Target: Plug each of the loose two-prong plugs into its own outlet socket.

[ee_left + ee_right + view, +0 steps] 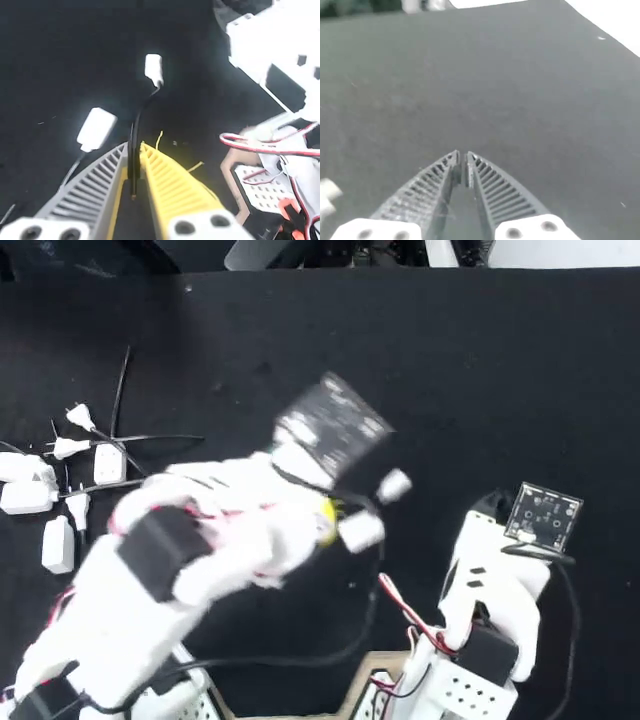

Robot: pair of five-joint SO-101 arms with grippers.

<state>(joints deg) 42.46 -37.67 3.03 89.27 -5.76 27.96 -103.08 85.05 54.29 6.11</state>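
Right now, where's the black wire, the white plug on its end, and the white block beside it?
black wire (134, 125): left wrist view, middle of its length.
white plug (153, 67): left wrist view, centre of its body.
white block (96, 128): left wrist view, centre of its top face.

Arms: 2 – left arm, right arm. Grippers: 2 – left gripper, right gripper; 2 ribbed fingers ea., 4 total (1 yellow, 3 grey). Black camera boards: 2 – left board, right board. White plug/socket pcs in far-left cluster: approx. 7; plug vs. socket split unclear. White pcs in front of left gripper: 2 – far pc, near pc. Black cable betw. left fingers: 1. Black ties by cluster: 2 min.
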